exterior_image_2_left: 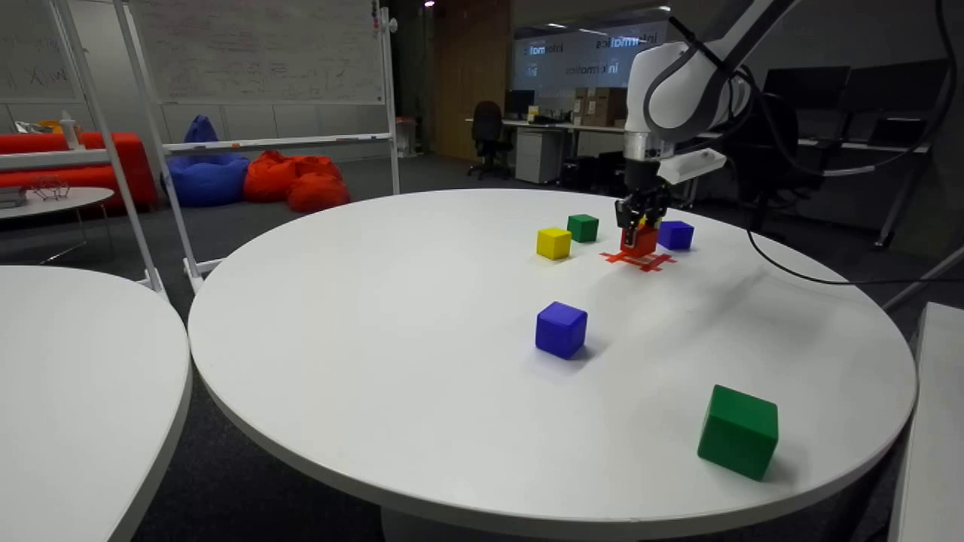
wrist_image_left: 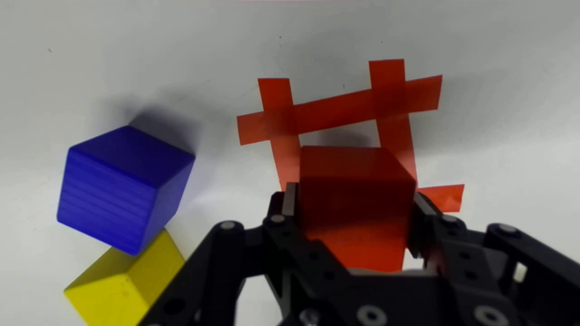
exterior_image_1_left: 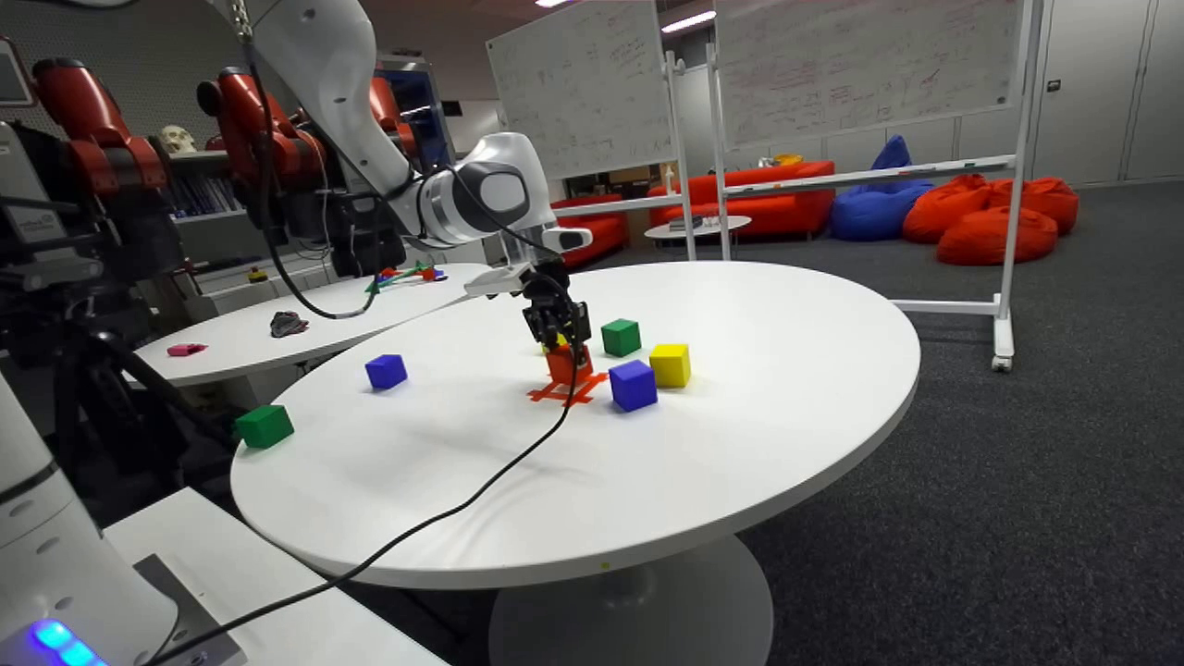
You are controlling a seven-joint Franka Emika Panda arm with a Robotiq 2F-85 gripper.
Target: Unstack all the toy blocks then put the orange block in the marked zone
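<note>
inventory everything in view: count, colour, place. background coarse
table: 1, white, both exterior views
marked zone: 1, red-orange, on the table
orange block: 1, orange-red, hiding part of the marked zone
green blocks: 2, green, one by the rim, one farther in
blue blocks: 2, blue, one near the marked zone, one apart
yellow blocks: 2, yellow, near the marked zone
side table: at least 1, white, alongside
whiteboards: 2, white, background
sofa: at least 1, red, background
bean bags: several, red, blue, background
robot base: 1, white, beside the table
robot arm: 1, white, above the table
tool: 1, black, shut on the orange block
</note>
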